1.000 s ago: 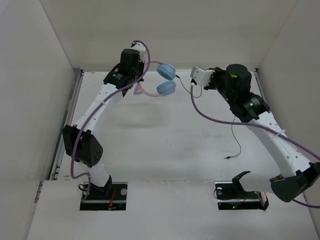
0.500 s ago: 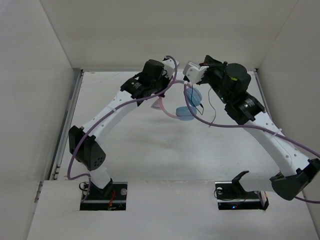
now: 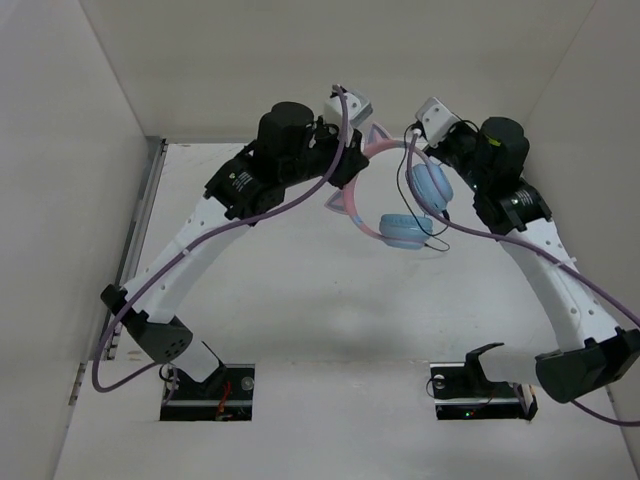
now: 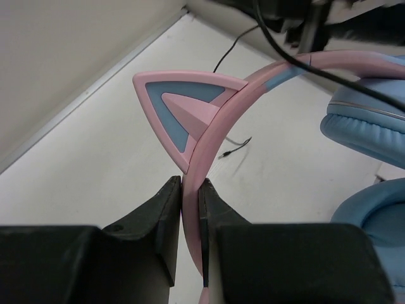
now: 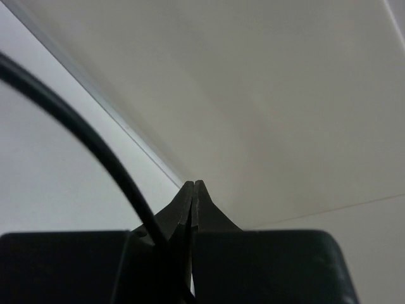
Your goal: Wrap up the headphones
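The headphones hang in the air between my two arms. Their pink headband carries two cat ears, and one cat ear shows close in the left wrist view. The light blue ear cups hang to the right. My left gripper is shut on the headband, just below that ear. My right gripper is shut, and the thin black cable runs down into its jaws. The cable loops around the ear cups.
White walls close in the white table at the back and on both sides. A metal rail runs along the left edge. Thick purple arm cables trail along both arms. The arm bases stand at the near edge.
My left gripper has carried the headphones right and up from the back left. The headband has tilted. My right gripper has stayed close beside them with the cable.
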### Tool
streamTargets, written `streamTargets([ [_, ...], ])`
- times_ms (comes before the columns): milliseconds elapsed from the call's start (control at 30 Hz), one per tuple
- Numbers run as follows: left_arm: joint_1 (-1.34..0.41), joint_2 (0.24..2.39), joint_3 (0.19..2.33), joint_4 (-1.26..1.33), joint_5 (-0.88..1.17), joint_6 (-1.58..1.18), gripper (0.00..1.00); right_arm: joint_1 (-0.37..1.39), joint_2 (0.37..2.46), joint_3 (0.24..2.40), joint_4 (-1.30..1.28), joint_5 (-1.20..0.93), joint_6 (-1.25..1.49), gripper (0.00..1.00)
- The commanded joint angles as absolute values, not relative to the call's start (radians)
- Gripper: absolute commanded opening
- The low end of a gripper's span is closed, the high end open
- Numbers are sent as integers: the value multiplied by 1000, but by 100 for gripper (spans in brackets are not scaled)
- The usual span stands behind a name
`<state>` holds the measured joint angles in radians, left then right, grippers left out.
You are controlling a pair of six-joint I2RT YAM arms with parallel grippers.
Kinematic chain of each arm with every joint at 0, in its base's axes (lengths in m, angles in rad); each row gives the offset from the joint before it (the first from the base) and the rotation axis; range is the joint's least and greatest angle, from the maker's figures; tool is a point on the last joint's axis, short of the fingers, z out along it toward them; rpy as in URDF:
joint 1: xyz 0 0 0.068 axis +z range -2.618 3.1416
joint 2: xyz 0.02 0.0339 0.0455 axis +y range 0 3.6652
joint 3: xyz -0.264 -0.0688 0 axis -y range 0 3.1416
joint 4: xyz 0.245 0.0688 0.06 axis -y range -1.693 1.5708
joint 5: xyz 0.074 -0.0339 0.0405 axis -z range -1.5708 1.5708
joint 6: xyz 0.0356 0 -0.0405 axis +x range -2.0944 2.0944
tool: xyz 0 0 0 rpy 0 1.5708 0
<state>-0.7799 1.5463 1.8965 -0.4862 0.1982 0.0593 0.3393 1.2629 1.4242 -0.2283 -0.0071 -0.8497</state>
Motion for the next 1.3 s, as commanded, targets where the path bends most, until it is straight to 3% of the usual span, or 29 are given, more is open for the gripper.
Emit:
streamTargets([
  [0, -780, 1494, 1979, -402, 267, 6, 0, 294, 1235, 1442, -239, -90, -689, 0],
  [333, -762, 1477, 2005, -394, 281, -29, 0, 171, 1207, 1488, -282, -303, -356, 0],
  [667, -739, 1532, 2114, -336, 345, -216, 0, 84, 1172, 1493, -255, -655, 41, 0],
  [867, -788, 1568, 2178, -333, 386, -233, 0, 51, 1167, 1489, -192, -715, 164, 0],
  [1267, -863, 1523, 2000, -390, 359, -98, 0, 33, 1160, 1486, -196, -703, 173, 0],
])
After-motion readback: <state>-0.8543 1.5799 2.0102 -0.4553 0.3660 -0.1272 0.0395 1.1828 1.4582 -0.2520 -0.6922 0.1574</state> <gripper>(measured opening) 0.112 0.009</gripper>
